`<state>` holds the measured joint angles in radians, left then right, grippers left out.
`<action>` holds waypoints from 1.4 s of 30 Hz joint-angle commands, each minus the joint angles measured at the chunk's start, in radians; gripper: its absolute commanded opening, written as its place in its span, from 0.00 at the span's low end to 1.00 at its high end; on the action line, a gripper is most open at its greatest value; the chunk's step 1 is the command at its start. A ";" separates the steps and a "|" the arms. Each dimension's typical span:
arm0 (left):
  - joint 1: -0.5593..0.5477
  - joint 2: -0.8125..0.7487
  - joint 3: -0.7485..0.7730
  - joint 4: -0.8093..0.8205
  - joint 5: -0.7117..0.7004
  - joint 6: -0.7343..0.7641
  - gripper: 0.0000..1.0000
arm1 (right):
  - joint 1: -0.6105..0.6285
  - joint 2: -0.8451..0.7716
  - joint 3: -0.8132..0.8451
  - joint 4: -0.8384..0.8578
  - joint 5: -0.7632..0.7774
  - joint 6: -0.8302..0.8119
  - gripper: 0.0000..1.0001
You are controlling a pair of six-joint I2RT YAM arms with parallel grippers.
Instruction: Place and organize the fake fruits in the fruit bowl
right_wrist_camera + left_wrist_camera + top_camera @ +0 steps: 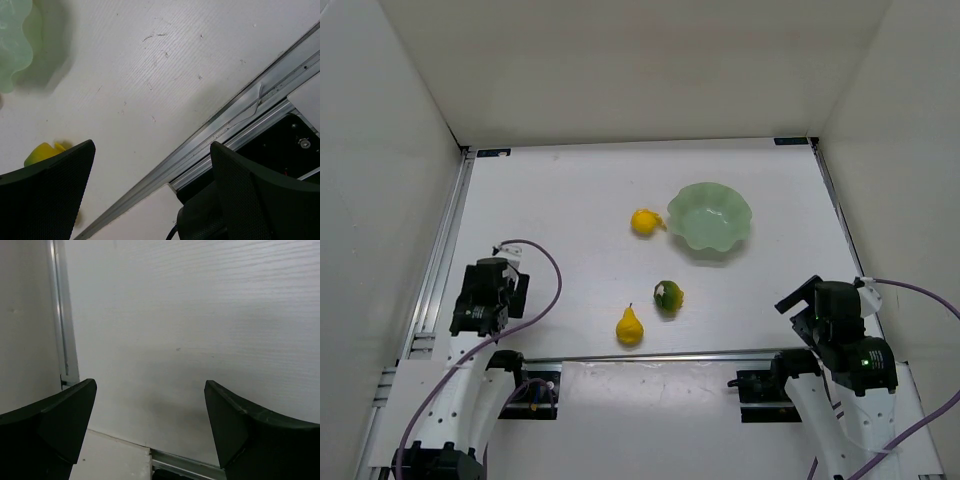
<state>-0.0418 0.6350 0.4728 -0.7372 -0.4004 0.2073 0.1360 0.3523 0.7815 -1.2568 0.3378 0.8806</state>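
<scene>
White table (570,200); pear (630,328) long axis near-far; stem toward far edge

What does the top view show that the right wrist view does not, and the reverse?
Only the top view: the left arm, the right arm, the whole bowl, the pear, the lemon, the green-and-yellow fruit. Only the right wrist view: fine scratches on the table, the right claw's wide gap. Both: the bowl's rim, one yellow fruit, the metal rail.
</scene>
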 commanded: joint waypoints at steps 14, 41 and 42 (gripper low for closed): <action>-0.716 0.615 0.817 -0.344 0.364 0.471 1.00 | 0.016 0.045 0.001 0.028 -0.059 -0.078 1.00; -1.098 1.029 0.659 -0.085 0.526 0.339 1.00 | 0.016 -0.013 -0.018 -0.001 -0.022 -0.035 1.00; -1.098 1.029 0.659 -0.085 0.526 0.339 1.00 | 0.016 -0.004 -0.018 -0.001 -0.022 -0.035 1.00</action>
<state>-1.1362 1.6814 1.1347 -0.8761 0.1192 0.5522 0.1463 0.3408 0.7692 -1.2564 0.2935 0.8383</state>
